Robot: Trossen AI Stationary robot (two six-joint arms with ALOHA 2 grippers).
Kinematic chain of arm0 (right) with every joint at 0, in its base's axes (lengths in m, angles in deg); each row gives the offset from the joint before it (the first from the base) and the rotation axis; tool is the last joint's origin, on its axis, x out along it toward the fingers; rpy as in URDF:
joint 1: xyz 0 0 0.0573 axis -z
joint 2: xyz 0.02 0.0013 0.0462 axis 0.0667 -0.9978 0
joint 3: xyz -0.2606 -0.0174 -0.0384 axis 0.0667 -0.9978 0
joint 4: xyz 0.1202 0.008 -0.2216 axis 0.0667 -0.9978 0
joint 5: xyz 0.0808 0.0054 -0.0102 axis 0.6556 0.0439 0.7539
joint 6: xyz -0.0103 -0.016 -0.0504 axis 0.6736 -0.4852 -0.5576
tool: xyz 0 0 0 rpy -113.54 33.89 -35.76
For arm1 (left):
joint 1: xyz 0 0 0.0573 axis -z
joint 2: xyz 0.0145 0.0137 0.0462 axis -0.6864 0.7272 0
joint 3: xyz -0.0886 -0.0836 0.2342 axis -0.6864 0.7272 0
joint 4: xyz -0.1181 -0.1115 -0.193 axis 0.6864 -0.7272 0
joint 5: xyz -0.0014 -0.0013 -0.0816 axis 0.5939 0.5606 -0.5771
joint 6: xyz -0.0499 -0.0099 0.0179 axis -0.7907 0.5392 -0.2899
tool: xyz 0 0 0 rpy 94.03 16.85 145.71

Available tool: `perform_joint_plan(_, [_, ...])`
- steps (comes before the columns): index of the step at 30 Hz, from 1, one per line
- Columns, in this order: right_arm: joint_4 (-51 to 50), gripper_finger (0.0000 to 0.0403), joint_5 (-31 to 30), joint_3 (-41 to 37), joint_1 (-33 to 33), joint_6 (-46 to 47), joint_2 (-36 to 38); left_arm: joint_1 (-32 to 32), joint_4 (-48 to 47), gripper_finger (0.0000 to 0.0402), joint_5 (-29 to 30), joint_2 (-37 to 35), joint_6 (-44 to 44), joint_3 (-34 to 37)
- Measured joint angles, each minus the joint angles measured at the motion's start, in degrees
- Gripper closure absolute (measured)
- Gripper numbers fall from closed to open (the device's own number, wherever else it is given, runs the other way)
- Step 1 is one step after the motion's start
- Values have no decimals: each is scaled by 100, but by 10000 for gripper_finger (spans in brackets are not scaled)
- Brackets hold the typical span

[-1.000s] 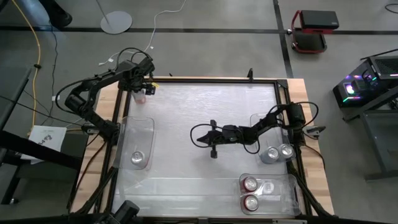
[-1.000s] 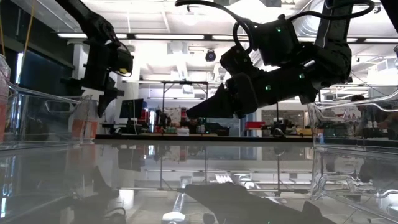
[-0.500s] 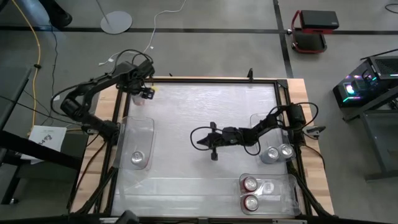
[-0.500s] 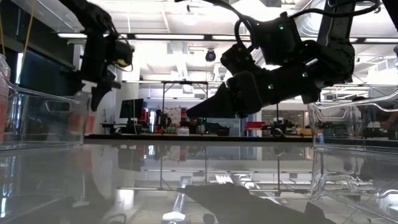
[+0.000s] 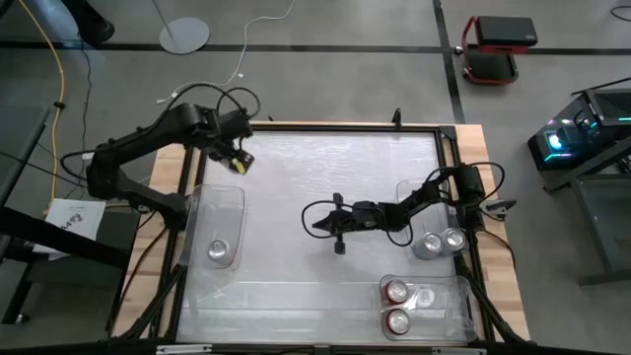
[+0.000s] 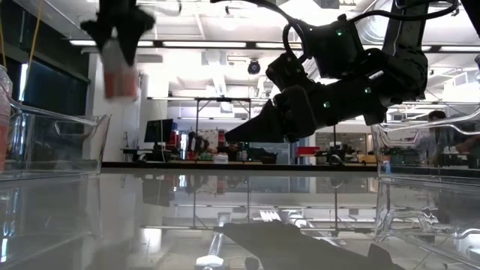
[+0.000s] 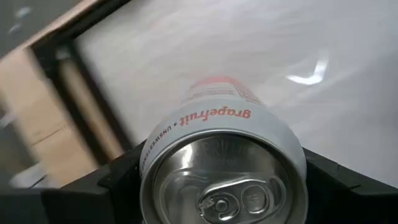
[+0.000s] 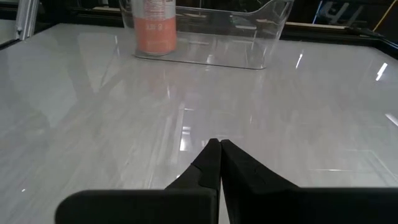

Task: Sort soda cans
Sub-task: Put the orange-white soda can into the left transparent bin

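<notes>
My left gripper is shut on a pale pink-white soda can marked "grapefruit" and holds it high above the table's far left part. The can's silver top faces the left wrist camera. My right gripper is shut and empty, low over the middle of the table. Another can stands upright in the clear tray at the left. Two silver cans stand in the right tray, and two red cans in the near right tray. My left gripper pinches the can's side wall just below its top rim between its two fingers, one on each side. The fingers come from above, pointing steeply down. The can hangs below them, top up, a little tilted, lifted clear of the table.
Three clear plastic trays stand on the glossy white tabletop: left, right and near right. A black frame runs round the table. My right arm reaches across the middle from the right.
My left gripper has risen from the table's far left corner with the can and moved a little toward the right and near edges. The can stood on the table before and is now lifted clear and high. My right arm has kept still.
</notes>
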Motion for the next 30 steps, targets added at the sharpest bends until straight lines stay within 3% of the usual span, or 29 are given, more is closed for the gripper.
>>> perform_joint_plan(6, [44, 403, -17, -1, 0, 166, 0, 1312, -16, 114, -490, -5, -980, -413])
perform_joint_plan(15, [70, 403, -19, 1, 0, 204, 0, 3142, -58, 114, -735, -88, -3484, -40])
perform_joint_plan(24, [75, 403, -12, 1, -86, 195, 0, 3886, -64, 114, -957, -684, -4787, 262])
perform_joint_plan(28, [85, 403, -7, 1, -162, 93, 0, 4047, -43, 114, -1321, -883, -5085, 262])
perform_joint_plan(30, [85, 403, -7, 0, -189, 57, 0, 4063, -47, 114, -1158, -980, -5161, 262])
